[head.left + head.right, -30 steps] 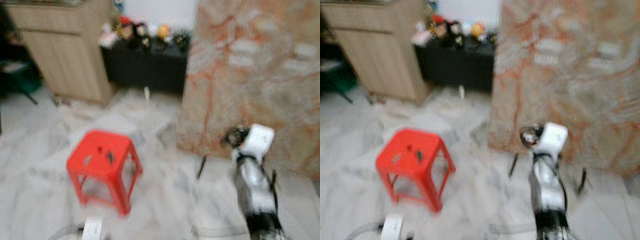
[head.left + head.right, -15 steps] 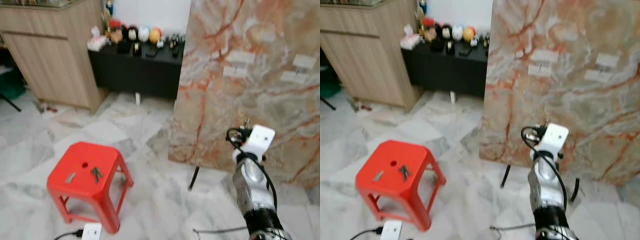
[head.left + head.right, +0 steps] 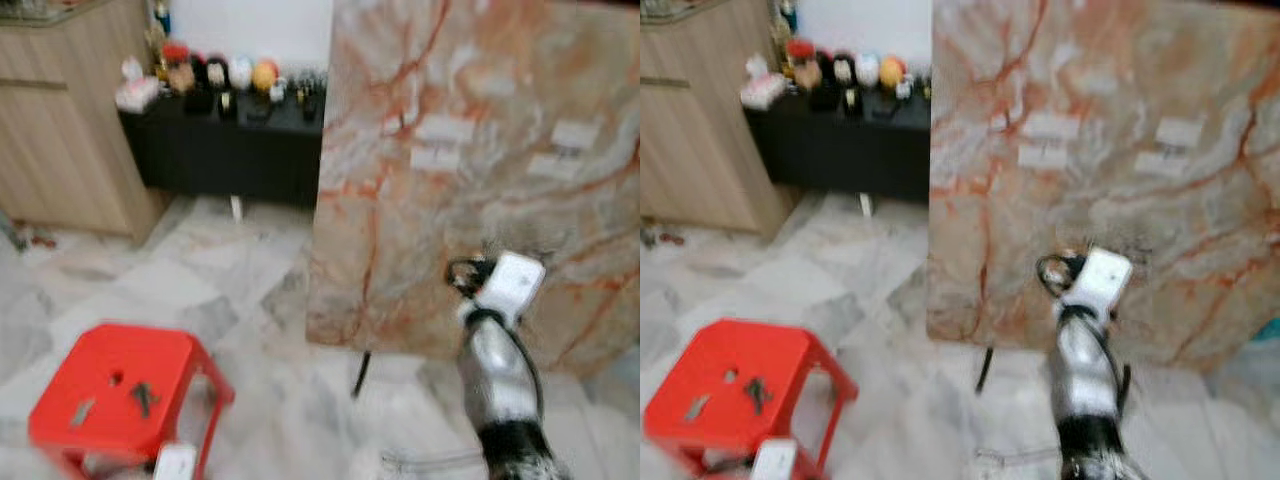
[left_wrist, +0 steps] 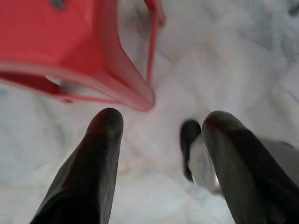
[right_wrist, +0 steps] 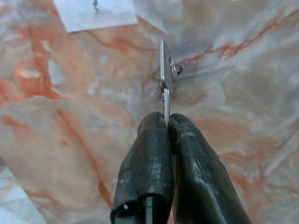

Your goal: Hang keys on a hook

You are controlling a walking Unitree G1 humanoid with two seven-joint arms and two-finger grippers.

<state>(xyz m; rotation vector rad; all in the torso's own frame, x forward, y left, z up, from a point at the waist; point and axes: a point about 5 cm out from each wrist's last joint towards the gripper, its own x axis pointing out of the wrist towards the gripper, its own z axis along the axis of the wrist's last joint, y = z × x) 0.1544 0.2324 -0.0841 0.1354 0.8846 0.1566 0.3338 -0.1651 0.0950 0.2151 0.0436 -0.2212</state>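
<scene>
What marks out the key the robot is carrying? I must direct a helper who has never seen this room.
Start at the tall orange-veined marble panel standing on the pale floor. The right gripper is raised before it, jaws pinched on a thin silver key seen edge-on. The other keys lie dark and flat on the red stool; this one is held in the air.

right gripper pinched closed, arm raised; left gripper parted.

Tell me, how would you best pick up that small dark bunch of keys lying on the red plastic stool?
Probably from straight above. The small dark bunch of keys lies flat on the red plastic stool, so fingers should straddle its narrow middle. Blur hides finer detail.
</scene>
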